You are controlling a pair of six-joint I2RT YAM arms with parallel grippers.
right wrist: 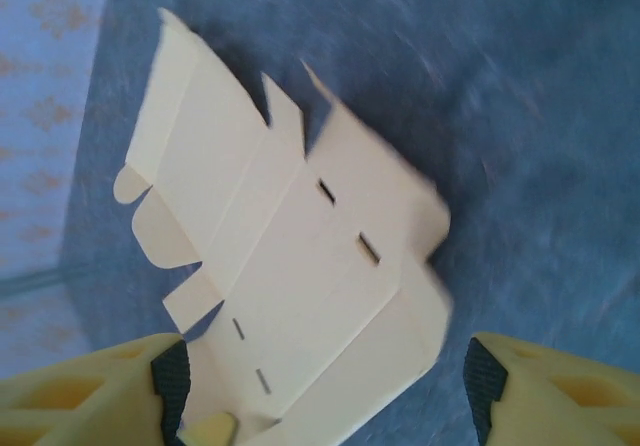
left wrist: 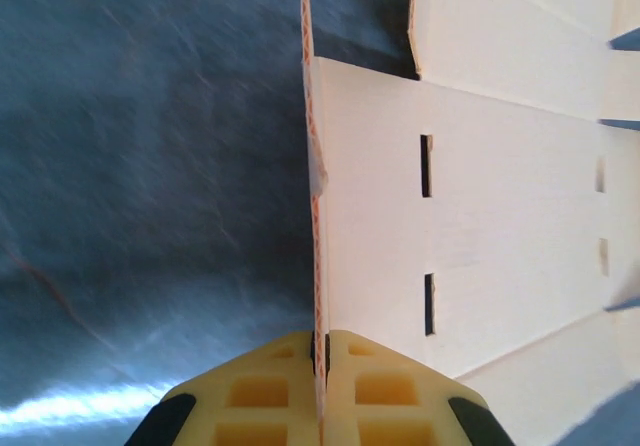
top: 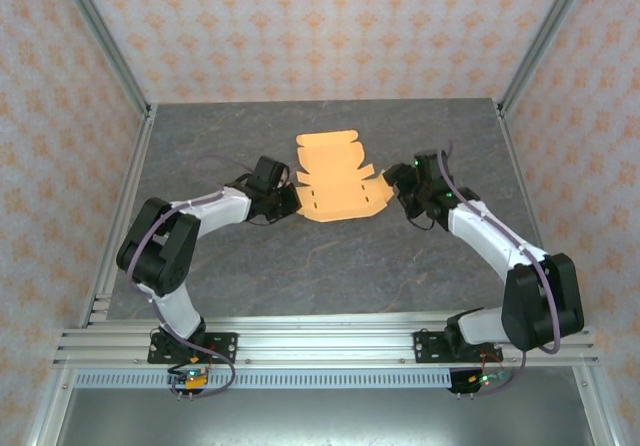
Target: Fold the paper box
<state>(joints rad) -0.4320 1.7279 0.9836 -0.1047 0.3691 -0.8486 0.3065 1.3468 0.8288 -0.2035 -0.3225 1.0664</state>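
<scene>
Two grippers flanked the paper box (top: 335,178) in the top external view: the sheet lay mostly flat on the grey table (top: 300,276), a little toward 12 o'clock from the table's centre, with the left gripper (top: 287,196) at its 8 o'clock edge and the right gripper (top: 400,186) at its 3 o'clock edge. From the left wrist, the left gripper (left wrist: 322,351) sat at 6 o'clock in the frame, its yellow pads (left wrist: 290,391) pressed together on a side flap (left wrist: 312,166) that stood upright and edge-on, running toward 12 o'clock; the rest of the paper box (left wrist: 510,216) spread flat toward 3 o'clock, with two narrow slots (left wrist: 427,166) just beside the crease. From the right wrist, the right gripper (right wrist: 325,381) stood wide open, its fingers (right wrist: 172,381) at 7 and 5 o'clock hovering by the right edge of the paper box (right wrist: 300,236) without clamping it; whether the 7 o'clock pad touched the card I could not tell. The card looked light, thin and springy, so it would probably slide on the table and dent or kink if pinched mid-panel; the safer hold seemed to be on a flap's free edge close to a scored crease, bending along the score while the other side was steadied
</scene>
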